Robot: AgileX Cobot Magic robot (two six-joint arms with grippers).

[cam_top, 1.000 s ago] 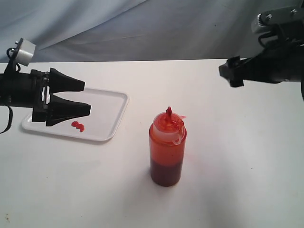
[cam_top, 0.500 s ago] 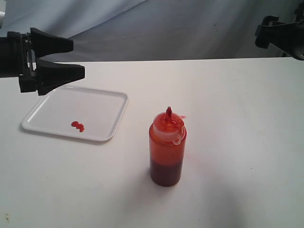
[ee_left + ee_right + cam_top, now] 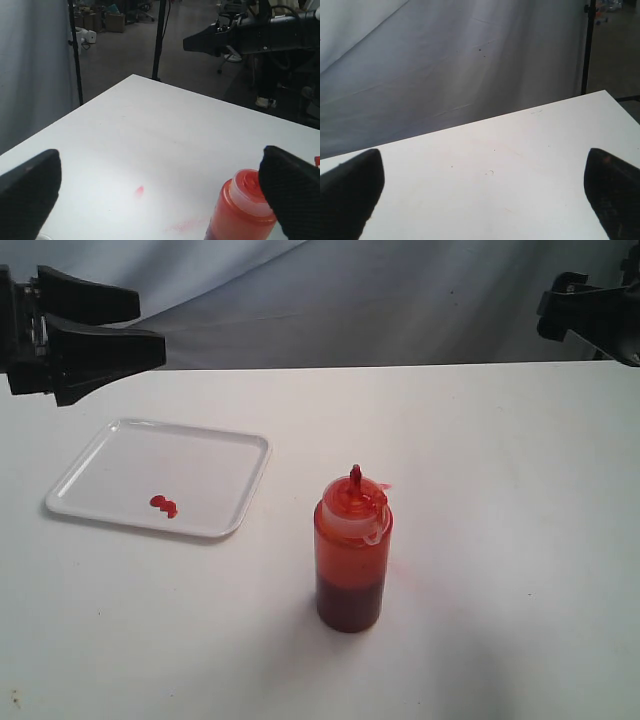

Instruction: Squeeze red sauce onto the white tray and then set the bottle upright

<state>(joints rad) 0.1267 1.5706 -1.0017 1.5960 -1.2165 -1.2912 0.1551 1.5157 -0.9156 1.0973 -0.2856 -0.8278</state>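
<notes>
Bottle (image 3: 352, 550) stands upright mid-table (image 3: 480, 540), sauce (image 3: 164, 505) blobs sit on the tray (image 3: 235, 455) well off to its left, and left gripper (image 3: 150, 326) and right gripper (image 3: 552, 312) hang high, jaws spread wide, holding nothing.

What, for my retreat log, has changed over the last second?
The left gripper rose from just over the white tray toward the upper left, jaws open and empty. The right gripper pulled up and away to the right edge. The bottle, upright, and the red sauce on the tray stayed put.
</notes>
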